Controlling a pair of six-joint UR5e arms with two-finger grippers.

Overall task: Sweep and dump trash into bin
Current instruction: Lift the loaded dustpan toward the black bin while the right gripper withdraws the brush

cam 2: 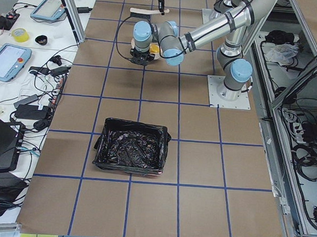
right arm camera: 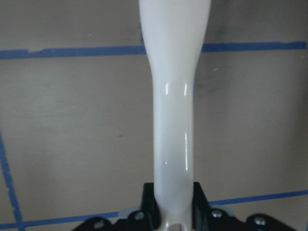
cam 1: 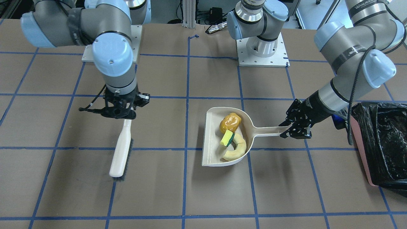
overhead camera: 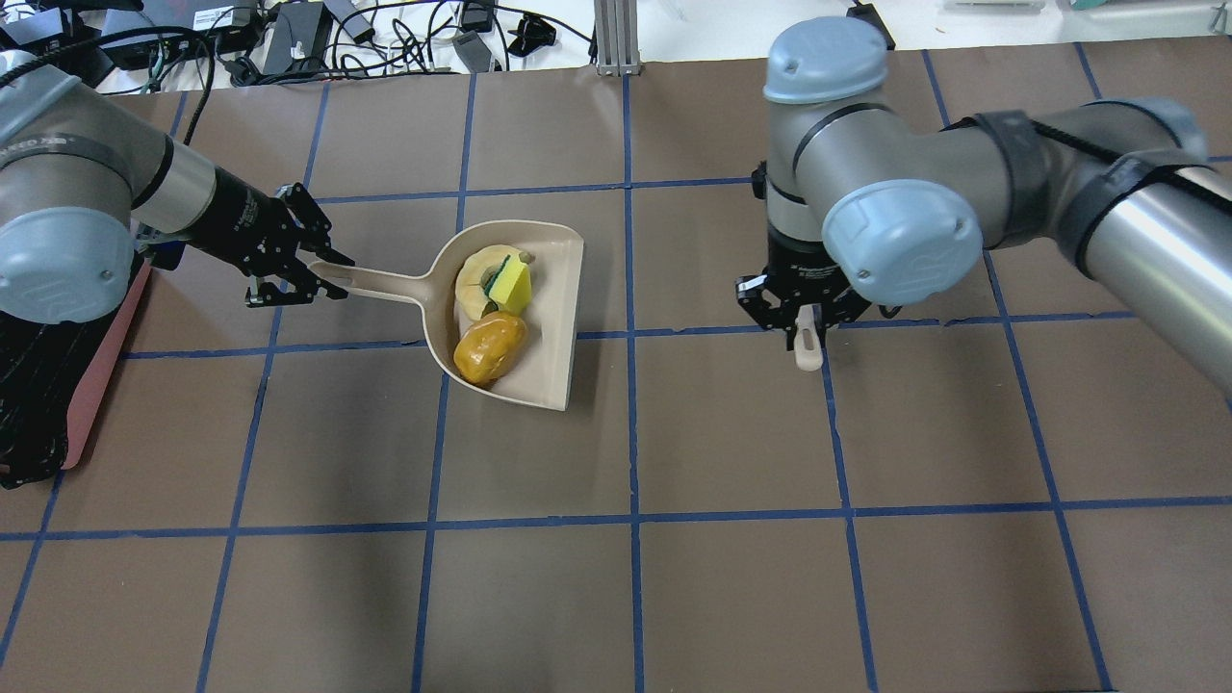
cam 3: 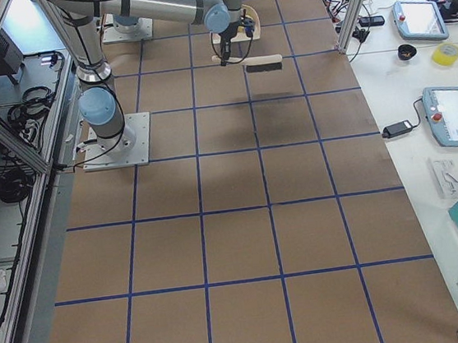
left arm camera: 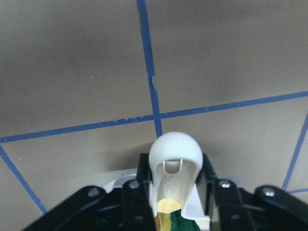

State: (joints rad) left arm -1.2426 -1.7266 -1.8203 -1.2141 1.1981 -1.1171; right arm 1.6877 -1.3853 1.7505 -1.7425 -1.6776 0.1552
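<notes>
Sweeping looks done: all three pieces of trash lie in the dustpan (overhead camera: 556,318), bunched against its back wall by the handle (overhead camera: 385,282). They are the orange lump (overhead camera: 489,348), the sponge (overhead camera: 515,284) and the crescent slice (overhead camera: 472,279), with the sponge resting on the slice. The left gripper (overhead camera: 332,277) has its fingers clamped on the very end of that handle. The right gripper (overhead camera: 805,325) is closed around the grip of the brush (cam 1: 120,149), well apart on the right side of the table (overhead camera: 731,597). The bin (overhead camera: 96,385) stands at the table's left edge, just beside the left arm's wrist. The pan hangs well clear of the table. Risks we note for the dump: the hold is at the tip of a long handle, so the loaded pan could sag or twist between the fingers. Nothing restrains the pieces, so the rounded lump would likely roll out over the open lip if the pan tilts that way in transit, and the sponge could slide off the slice. The lip faces away from the bin, so the pan needs turning, and tipping before the lip clears the rim would spill trash onto the table. The bin's crinkly rim could also snag the pan's edge.
</notes>
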